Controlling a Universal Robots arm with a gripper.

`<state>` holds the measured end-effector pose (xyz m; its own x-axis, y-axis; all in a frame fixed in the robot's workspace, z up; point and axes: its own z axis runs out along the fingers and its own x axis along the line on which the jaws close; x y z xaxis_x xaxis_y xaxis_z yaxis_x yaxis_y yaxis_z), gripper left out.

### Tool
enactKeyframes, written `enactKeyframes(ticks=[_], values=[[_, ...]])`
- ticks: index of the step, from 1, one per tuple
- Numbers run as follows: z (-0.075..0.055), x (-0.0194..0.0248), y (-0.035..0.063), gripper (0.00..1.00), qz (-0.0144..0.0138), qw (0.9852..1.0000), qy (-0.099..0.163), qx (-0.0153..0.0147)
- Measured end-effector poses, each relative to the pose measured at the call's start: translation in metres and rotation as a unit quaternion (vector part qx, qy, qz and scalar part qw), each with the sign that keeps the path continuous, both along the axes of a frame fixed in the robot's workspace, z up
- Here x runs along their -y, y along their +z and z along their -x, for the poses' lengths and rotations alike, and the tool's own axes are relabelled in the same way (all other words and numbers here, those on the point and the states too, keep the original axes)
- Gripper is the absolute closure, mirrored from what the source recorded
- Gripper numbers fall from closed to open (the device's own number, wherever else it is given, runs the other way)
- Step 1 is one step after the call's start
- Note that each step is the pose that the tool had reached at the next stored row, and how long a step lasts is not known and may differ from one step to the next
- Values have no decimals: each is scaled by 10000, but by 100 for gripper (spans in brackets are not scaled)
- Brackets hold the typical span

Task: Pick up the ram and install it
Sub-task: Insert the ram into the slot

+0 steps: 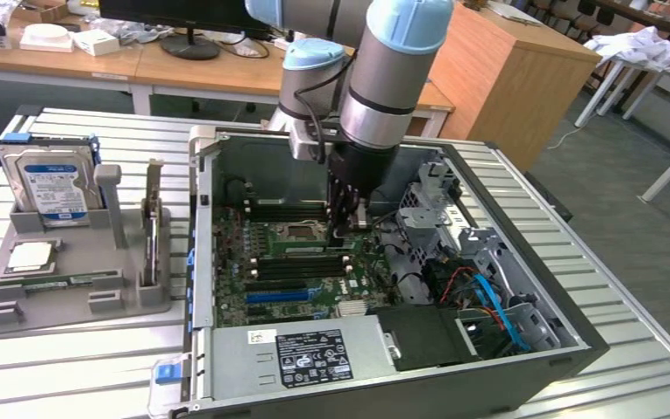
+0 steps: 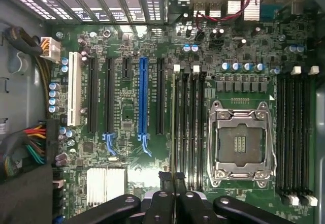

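My gripper (image 1: 352, 223) reaches down into the open computer case (image 1: 568, 349), just above the green motherboard (image 1: 271, 292). In the wrist view its fingers (image 2: 173, 179) are shut, and only a thin dark edge of the ram (image 2: 173, 173) shows pinched between them. That edge lines up with the outermost of the black memory slots (image 2: 189, 127) beside the empty processor socket (image 2: 239, 142). A second ram stick (image 1: 153, 223) stands upright in the grey holder (image 1: 32, 314) at the exterior view's left.
The holder also carries a silver hard drive (image 1: 50, 179) with a blue label and a square silver processor chip (image 1: 32, 255). Coloured cables (image 2: 30, 148) lie near the expansion slots (image 2: 143, 102). A drive cage (image 1: 434, 205) and the power supply (image 1: 300, 353) crowd the case.
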<state>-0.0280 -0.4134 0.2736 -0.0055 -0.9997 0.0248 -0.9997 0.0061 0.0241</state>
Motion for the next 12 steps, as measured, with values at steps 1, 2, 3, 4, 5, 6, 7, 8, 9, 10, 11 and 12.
enactKeyframes(ticks=[1,2,3,4,5,6,7,8,9,10,11,12], values=[[1,-14,-2,88,9,10000,-1,0],[2,-50,-6,88,23,10000,-1,1],[4,-80,-7,88,36,10000,0,3],[12,-89,-7,88,38,10000,0,5],[33,-90,-8,88,38,10000,-1,10],[69,-90,-10,88,37,10000,0,20],[105,-91,-14,88,37,10000,-1,21],[130,-91,-23,88,37,10000,0,21],[137,-91,-40,88,44,10000,-1,22],[137,-96,-57,88,60,10000,-1,22],[137,-106,-69,88,85,10000,1,22],[137,-120,-81,88,112,9999,4,22]])
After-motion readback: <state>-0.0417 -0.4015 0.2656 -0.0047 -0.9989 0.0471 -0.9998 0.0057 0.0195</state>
